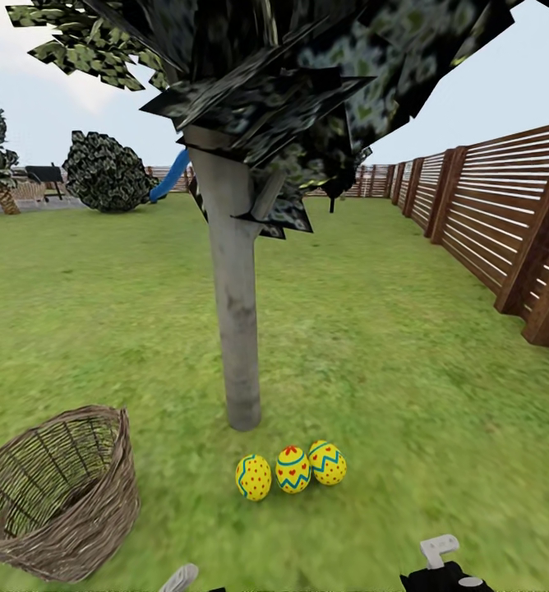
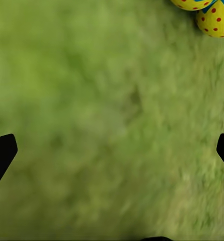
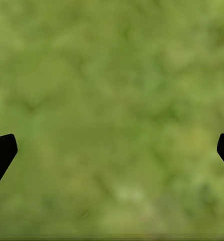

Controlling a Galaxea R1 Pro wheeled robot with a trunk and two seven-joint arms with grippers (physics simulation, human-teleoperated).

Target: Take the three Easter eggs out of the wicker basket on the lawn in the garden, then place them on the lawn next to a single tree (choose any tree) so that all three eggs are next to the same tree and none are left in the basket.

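Lawn [image 1: 373, 329], fenced garden: three eggs [image 1: 292, 469] in a touching row near tree [image 1: 235, 329] base; basket [image 1: 57, 493] apart, apparently empty. Likely light, smooth, rollable; grasp across middle. Left gripper [image 2: 112, 150] and right gripper [image 3: 112, 150] spread wide, nothing held

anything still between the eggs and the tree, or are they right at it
Nothing visible does. The three eggs lie in a row on the lawn just in front of the tree trunk; the basket stands off to one side.
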